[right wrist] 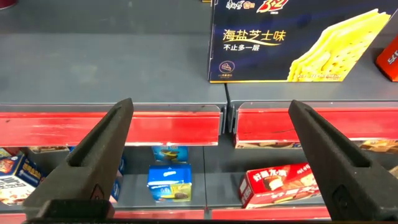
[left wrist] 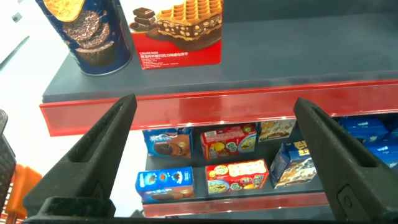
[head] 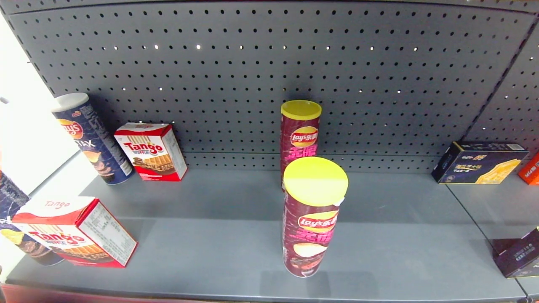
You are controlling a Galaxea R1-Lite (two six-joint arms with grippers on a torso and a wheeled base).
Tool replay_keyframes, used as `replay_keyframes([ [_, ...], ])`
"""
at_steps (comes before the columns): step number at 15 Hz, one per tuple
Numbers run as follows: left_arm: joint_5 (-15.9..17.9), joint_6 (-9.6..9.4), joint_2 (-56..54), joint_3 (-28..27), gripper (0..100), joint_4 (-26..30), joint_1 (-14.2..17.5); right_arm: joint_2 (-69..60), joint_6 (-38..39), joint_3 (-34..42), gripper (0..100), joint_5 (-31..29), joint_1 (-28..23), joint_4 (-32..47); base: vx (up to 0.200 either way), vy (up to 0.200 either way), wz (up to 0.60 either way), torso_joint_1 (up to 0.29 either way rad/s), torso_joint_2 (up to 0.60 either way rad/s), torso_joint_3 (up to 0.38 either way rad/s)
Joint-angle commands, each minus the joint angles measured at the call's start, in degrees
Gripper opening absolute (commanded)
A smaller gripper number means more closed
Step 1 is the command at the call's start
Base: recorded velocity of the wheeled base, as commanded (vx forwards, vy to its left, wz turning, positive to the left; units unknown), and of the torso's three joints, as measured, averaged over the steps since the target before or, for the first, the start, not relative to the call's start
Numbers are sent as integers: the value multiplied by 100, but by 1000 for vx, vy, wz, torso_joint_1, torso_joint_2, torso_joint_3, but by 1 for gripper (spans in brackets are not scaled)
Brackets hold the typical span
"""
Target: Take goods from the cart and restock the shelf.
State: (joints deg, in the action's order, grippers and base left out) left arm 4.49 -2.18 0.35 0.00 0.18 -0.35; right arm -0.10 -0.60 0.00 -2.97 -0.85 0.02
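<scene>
On shelf (head: 210, 240), rear chip can (head: 300, 134) sits 12 o'clock of front chip can (head: 311, 227), one facing; left gripper (left wrist: 214, 102), right gripper (right wrist: 211, 104) spread, empty.

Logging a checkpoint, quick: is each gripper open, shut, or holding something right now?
Left gripper: open, holding nothing.
Right gripper: open, holding nothing.

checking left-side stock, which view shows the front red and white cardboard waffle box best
Head view: the front red and white cardboard waffle box is whole, top and side panel visible. The left wrist view catches just its lower front face. The right wrist view faces a dark blue cracker box.
</scene>
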Motion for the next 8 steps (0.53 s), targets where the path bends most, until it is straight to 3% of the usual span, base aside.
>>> replay_keyframes([
  [1,0,-2,0,0,100,-1,0,10,-2,0,100,-1,-3,-2,0,0,0,0,0,0],
  [8,8,-10,0,0,100,-1,0,10,-11,0,100,7,-3,6,0,0,0,0,0,0],
])
